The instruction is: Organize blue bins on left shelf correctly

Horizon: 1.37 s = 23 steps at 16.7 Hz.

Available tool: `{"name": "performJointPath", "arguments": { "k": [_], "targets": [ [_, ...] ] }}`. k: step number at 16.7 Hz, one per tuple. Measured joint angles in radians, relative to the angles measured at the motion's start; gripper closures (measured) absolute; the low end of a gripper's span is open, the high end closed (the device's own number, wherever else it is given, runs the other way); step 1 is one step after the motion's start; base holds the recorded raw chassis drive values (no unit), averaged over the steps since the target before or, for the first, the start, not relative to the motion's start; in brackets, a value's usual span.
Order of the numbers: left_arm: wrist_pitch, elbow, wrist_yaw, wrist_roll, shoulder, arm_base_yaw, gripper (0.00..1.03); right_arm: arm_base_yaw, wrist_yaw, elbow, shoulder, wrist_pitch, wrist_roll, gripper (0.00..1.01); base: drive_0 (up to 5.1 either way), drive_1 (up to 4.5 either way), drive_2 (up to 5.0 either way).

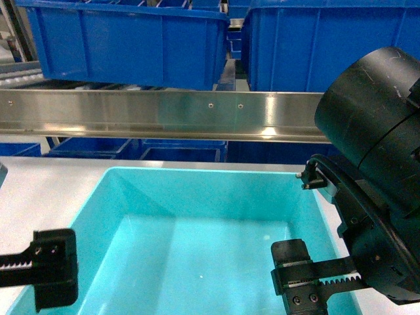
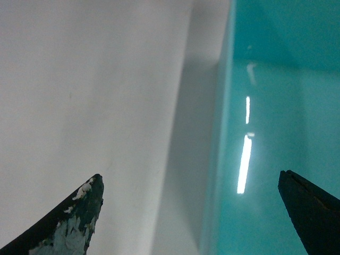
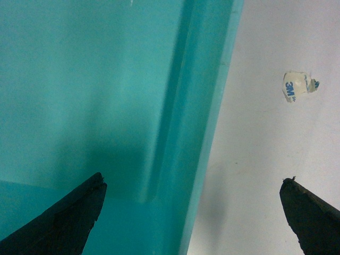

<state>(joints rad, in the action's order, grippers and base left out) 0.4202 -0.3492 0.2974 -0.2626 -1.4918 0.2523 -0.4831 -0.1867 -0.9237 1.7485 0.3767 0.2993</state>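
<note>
One light turquoise blue bin (image 1: 197,243) sits empty on a pale flat surface, in front of and below the steel crossbar (image 1: 164,115) of the left shelf. My left gripper (image 1: 56,269) is open and straddles the bin's left wall: in the left wrist view the left gripper (image 2: 188,180) has one finger over the pale surface and one inside the bin (image 2: 276,106). My right gripper (image 1: 302,279) is open too. In the right wrist view the right gripper (image 3: 192,181) straddles the right wall of the bin (image 3: 95,79). Neither gripper's fingers touch the walls.
Dark royal-blue bins (image 1: 131,42) (image 1: 308,46) stand on the shelf level above the crossbar, and more (image 1: 177,152) show below it. A crumpled scrap of 3M tape (image 3: 298,86) lies on the pale surface (image 3: 276,159) right of the bin. My right wrist housing (image 1: 374,118) fills the right side.
</note>
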Motion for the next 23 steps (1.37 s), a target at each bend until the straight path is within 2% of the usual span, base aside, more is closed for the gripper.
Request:
{"name": "performJointPath", "arguments": {
  "k": [2, 4, 9, 12, 14, 18, 23],
  "targets": [
    [-0.056, 0.000, -0.002, -0.027, 0.000, -0.011, 0.05, 0.000, 0.000, 0.000, 0.000, -0.004, -0.004, 0.03, 0.0, 0.00, 0.0],
    [-0.051, -0.001, -0.005, -0.039, 0.000, -0.014, 0.05, 0.001, -0.002, 0.001, 0.000, -0.010, -0.004, 0.03, 0.0, 0.00, 0.0],
    [-0.092, -0.035, -0.079, -0.073, -0.083, -0.029, 0.05, -0.001, -0.005, 0.001, 0.013, -0.007, -0.004, 0.03, 0.0, 0.00, 0.0],
    [-0.080, -0.045, -0.083, -0.090, -0.125, -0.024, 0.05, -0.002, -0.007, 0.001, 0.018, -0.001, -0.004, 0.03, 0.0, 0.00, 0.0],
    [-0.065, -0.065, -0.084, -0.097, -0.171, -0.014, 0.05, -0.001, -0.011, 0.000, 0.022, -0.001, -0.004, 0.03, 0.0, 0.00, 0.0],
    [-0.058, -0.117, -0.102, -0.100, -0.250, -0.040, 0.05, 0.000, -0.018, -0.031, 0.118, -0.004, -0.003, 0.03, 0.0, 0.00, 0.0],
    [-0.063, -0.126, -0.115, -0.100, -0.253, -0.040, 0.05, 0.002, -0.023, -0.031, 0.117, -0.008, -0.005, 0.03, 0.0, 0.00, 0.0]
  ]
}}
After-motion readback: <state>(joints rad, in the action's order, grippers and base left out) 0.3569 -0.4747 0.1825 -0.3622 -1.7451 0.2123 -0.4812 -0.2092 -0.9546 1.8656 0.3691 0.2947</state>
